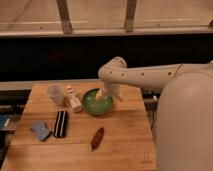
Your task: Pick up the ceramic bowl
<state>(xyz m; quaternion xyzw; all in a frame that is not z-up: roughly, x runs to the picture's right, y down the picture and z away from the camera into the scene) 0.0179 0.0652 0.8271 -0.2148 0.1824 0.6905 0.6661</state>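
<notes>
The ceramic bowl [95, 102] is round, shallow and green with a paler inside. It sits on the wooden table [125, 135] near the back middle. My gripper [105, 94] hangs from the white arm [145, 76] that reaches in from the right. It is at the bowl's right rim, held open above the bowl. The rim's right side is partly hidden by the gripper.
A clear plastic cup [55, 94] and a small white bottle [74, 100] stand left of the bowl. A black flat object [60, 123] and a blue sponge [41, 130] lie at the front left. A red-brown packet [97, 138] lies in front of the bowl.
</notes>
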